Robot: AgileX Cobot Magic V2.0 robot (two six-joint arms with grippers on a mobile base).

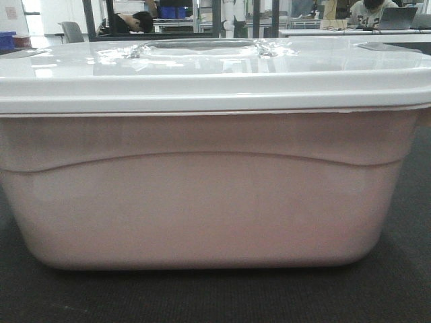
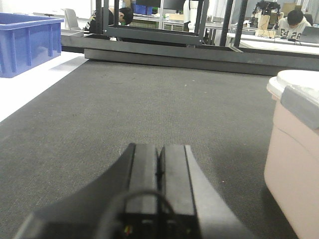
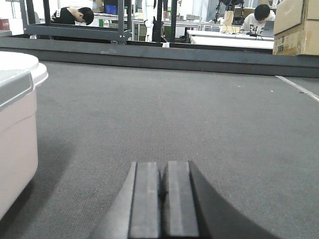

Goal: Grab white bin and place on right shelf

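The white bin (image 1: 202,195) fills the front view, a pale pinkish tote with a glossy white lid (image 1: 215,70), standing on dark grey carpet. In the left wrist view a corner of the bin (image 2: 294,164) shows at the right edge; my left gripper (image 2: 159,149) hangs low over the carpet to its left, shut, holding nothing. In the right wrist view the bin (image 3: 15,144) stands at the left edge; my right gripper (image 3: 163,167) is to its right, shut and empty. The right shelf is out of view.
A blue open crate (image 2: 27,42) stands on a white floor strip at far left. A dark metal frame (image 2: 154,35) runs across the back. Cardboard boxes (image 3: 296,27) stand at far right. People sit at desks (image 3: 234,42) behind.
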